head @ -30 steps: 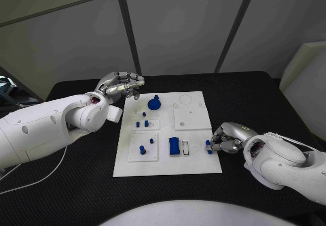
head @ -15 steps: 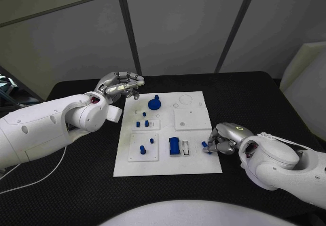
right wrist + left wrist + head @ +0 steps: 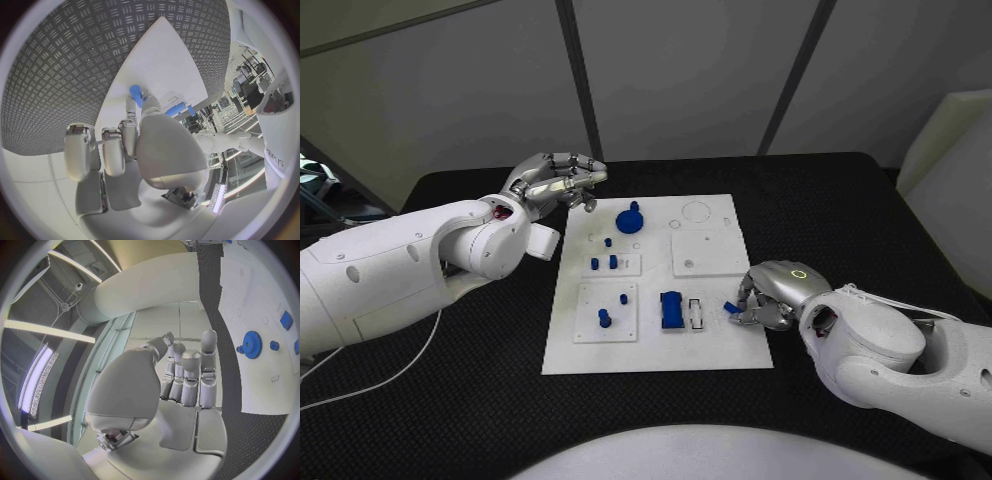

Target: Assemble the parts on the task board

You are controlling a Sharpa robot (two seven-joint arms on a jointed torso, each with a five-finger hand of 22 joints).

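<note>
The flat white rectangular task board lies mid-desk. At its right edge we see the right robot hand pinching a small blue plastic peg, just right of the blue rectangular block. The left robot hand hovers off the board's far left corner, fingers curled, holding nothing, near the blue gear. We judge insertion has not yet begun; next, the peg must be aligned over its socket

Head camera looking down, wrist cameras close, sharing task board
</note>
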